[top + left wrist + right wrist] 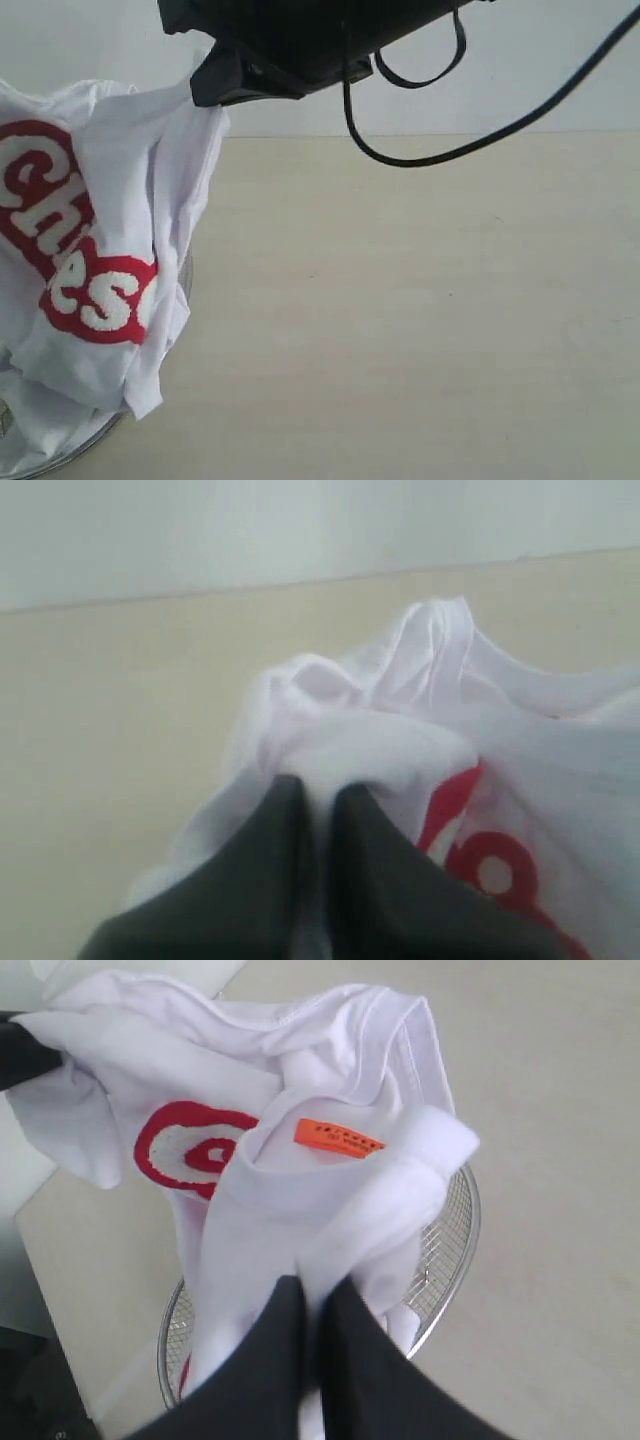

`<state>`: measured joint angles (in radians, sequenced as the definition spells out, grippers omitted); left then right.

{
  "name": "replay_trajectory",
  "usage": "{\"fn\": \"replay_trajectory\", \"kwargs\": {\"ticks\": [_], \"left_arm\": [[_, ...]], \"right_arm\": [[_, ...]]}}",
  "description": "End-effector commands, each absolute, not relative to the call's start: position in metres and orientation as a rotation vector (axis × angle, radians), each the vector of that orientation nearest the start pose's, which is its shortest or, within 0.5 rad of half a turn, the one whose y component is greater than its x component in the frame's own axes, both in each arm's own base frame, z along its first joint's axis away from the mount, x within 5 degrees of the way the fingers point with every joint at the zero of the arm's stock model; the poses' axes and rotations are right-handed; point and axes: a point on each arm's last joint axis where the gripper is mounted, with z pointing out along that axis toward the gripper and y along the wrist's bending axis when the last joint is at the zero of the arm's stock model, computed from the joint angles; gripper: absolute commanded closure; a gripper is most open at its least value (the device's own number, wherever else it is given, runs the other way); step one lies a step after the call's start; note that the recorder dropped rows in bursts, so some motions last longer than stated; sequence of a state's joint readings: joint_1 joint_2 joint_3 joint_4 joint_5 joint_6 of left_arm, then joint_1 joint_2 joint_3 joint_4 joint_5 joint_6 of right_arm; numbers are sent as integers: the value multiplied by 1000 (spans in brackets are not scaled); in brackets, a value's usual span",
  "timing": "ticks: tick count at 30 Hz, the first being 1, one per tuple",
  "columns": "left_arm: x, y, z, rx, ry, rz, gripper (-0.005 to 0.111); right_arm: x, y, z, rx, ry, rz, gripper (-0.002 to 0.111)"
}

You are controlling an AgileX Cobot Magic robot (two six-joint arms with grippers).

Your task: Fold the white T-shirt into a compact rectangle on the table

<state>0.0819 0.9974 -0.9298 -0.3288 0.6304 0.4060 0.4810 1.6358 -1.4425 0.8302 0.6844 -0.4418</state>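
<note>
Above the wide pale beige tabletop, a bunched white cotton T-shirt with red lettering hangs partly inside a round wire-mesh metal basket; left fingers and right fingers each pinch a fold; trailing cloth could snag the basket, dragging it.

Reads "Ch" then "es" in white fuzzy letters on red across white cotton T-shirt. Inside its collar, small orange fabric tag: print unreadable.
</note>
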Motion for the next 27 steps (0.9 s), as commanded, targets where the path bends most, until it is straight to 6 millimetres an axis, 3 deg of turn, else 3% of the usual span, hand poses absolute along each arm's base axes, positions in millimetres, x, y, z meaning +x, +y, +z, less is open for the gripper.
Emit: {"fn": "replay_trajectory", "kwargs": {"ticks": [1,8,13,17,27], "left_arm": [[190,-6,391,205,2050,-111,102],[155,-12,427,236,1943,-128,102],[133,-24,461,283,1854,-245,102],[115,-32,493,339,1761,-312,102],[87,-44,533,396,1618,-415,102]], "right_arm": [[291,199,384,-533,2081,928,108],[259,180,411,-537,2010,916,108],[219,158,453,-531,1862,916,108],[191,138,473,-519,1808,843,108],[148,112,504,-487,1676,809,108]]}}
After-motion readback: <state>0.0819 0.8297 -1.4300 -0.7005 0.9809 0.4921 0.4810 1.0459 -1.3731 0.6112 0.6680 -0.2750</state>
